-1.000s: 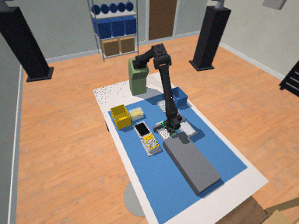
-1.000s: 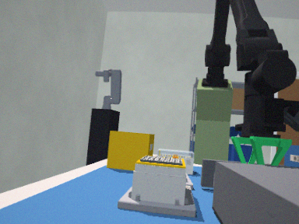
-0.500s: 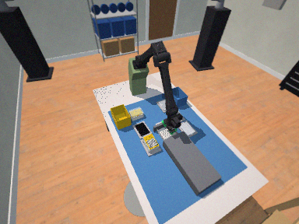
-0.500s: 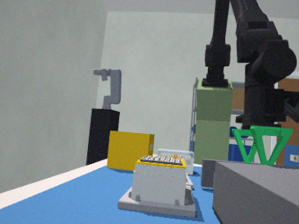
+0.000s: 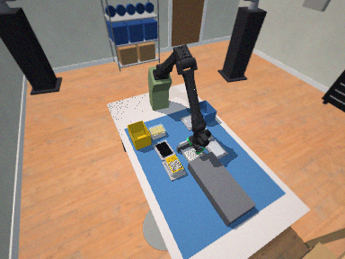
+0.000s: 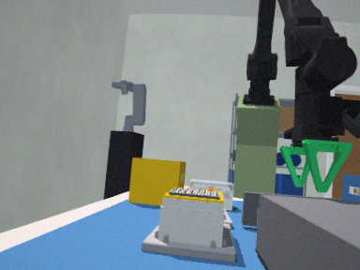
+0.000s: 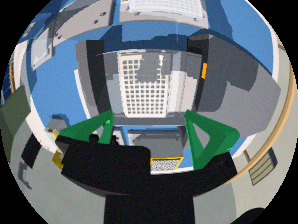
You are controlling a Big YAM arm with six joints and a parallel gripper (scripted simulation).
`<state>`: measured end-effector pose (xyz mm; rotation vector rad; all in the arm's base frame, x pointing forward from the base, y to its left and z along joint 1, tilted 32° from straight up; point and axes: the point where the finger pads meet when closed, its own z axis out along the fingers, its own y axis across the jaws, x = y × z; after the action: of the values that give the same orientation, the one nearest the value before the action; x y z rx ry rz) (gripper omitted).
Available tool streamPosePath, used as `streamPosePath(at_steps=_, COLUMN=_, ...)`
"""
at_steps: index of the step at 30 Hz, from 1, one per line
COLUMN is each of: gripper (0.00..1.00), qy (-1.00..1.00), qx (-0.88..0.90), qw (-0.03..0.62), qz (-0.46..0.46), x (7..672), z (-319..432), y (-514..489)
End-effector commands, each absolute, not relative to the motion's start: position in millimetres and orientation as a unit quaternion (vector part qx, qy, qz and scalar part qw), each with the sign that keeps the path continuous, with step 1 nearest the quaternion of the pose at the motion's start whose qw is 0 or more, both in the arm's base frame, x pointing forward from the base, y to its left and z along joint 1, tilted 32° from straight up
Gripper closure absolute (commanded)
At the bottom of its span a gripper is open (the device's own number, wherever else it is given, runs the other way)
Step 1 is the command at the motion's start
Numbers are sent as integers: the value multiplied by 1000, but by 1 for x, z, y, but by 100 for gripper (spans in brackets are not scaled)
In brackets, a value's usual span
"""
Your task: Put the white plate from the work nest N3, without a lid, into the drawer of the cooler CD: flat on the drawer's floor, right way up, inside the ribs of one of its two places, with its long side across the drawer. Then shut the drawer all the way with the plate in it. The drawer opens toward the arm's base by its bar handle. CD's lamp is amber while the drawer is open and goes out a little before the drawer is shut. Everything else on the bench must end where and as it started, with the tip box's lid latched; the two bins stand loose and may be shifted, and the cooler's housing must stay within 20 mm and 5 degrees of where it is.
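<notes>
My gripper (image 5: 195, 146) (image 6: 311, 187) (image 7: 149, 113) is open, its green fingers apart and empty, above the open drawer. The white plate (image 5: 193, 154) (image 7: 142, 90) lies in the drawer, its well grid facing up and its long side across the drawer. It looks flat; whether it is fully inside the ribs I cannot tell. The drawer's dark front (image 6: 251, 208) (image 7: 95, 70) stands out from the cooler's grey housing (image 5: 221, 188) (image 6: 309, 234) (image 7: 235, 80). The cooler's lamp (image 7: 204, 71) is amber. The bar handle is not clear.
A white plate (image 5: 216, 148) (image 7: 165, 7) sits in a nest beside the drawer. The tip box (image 5: 174, 165) (image 6: 192, 220) stands on the drawer's other side, near a black block (image 5: 164, 148). The yellow bin (image 5: 139, 135) (image 6: 157, 182) and blue bin (image 5: 207, 111) stand nearer the arm's base.
</notes>
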<state>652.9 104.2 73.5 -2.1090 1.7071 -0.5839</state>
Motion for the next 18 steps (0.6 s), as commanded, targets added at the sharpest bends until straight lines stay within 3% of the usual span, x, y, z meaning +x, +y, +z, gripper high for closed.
streamPosePath(at_steps=1, gripper=0, qy=604, qx=-744, qw=192, qz=-211, x=646, z=98, y=112)
streamPosePath(at_steps=18, gripper=0, qy=604, qx=-744, qw=192, qz=-211, x=635, z=114, y=111)
